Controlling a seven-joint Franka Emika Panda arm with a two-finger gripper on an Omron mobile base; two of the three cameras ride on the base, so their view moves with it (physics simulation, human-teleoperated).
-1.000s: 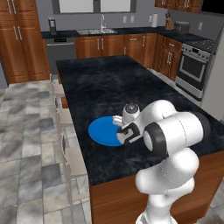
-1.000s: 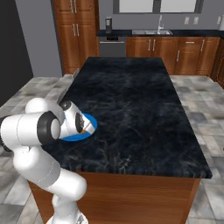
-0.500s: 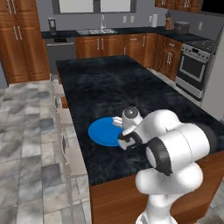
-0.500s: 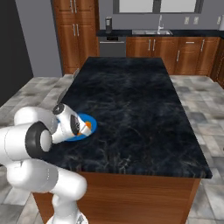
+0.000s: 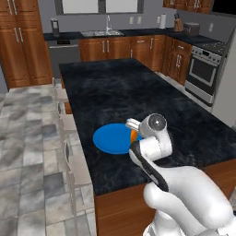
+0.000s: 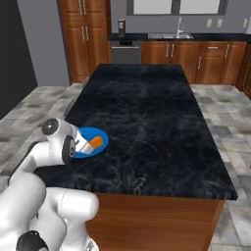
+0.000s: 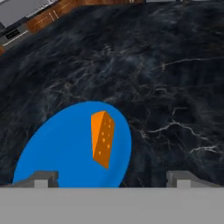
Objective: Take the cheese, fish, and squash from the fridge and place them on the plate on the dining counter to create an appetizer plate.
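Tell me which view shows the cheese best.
The hand view: the whole orange cheese lies unobstructed on the plate. In the left base view only a sliver shows beside the arm; in the right base view it is small, partly hidden.

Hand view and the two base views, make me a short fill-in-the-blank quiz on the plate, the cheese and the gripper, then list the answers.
1. The cheese lies on the ____ plate.
2. The gripper stands ____, with nothing between its fingers.
3. The plate sits on the ____ dining counter, near its edge.
4. The colour of the cheese is ____.

Missing words: blue; open; black; orange
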